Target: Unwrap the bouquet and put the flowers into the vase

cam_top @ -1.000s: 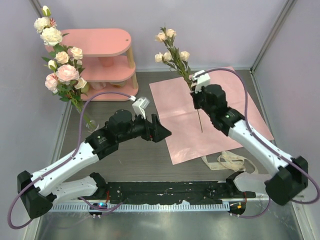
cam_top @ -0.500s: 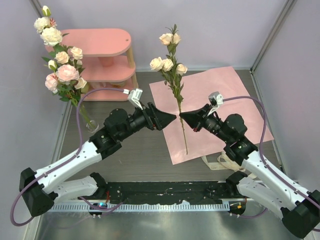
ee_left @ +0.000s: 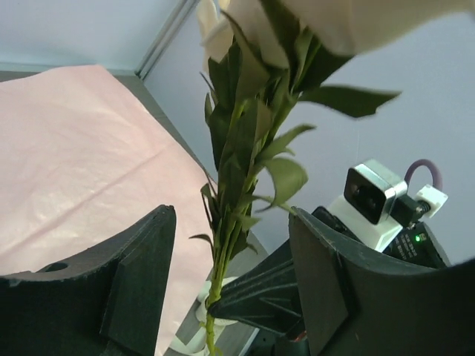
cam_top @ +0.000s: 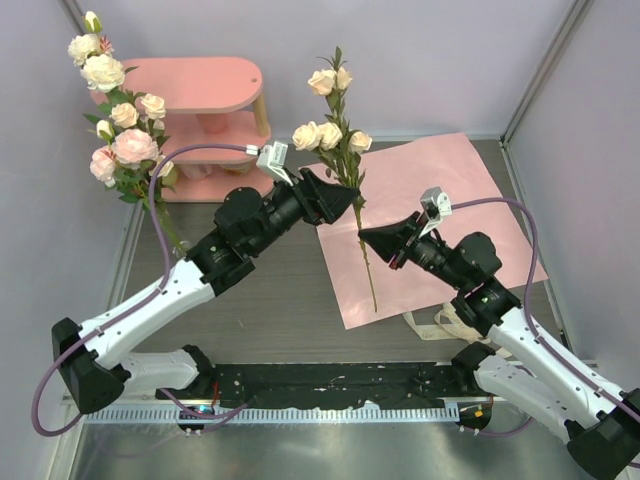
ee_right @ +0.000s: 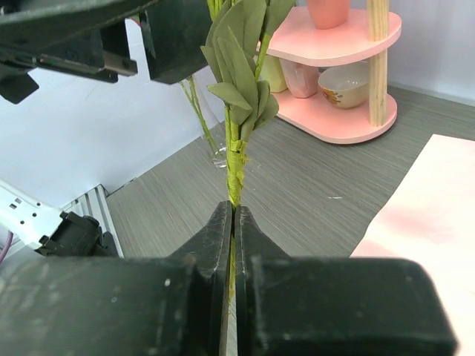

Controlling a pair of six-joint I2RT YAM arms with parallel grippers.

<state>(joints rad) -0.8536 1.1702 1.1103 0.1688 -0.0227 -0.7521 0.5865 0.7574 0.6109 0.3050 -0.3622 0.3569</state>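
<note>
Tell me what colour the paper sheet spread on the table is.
Plain pale pink, no pattern; the paper sheet shows best in the top external view.

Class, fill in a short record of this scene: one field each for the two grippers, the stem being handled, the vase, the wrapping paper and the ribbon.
Right gripper: shut on the lower stem of the rose spray
Left gripper: open, one finger either side of the same spray, higher up the stem
Rose spray: held roughly upright, cream blooms on top
Vase: on the left of the scene, already holding a bunch of roses
Wrapping paper: pink sheet lying flat, unwrapped
Ribbon: loose at the paper's near edge
</note>
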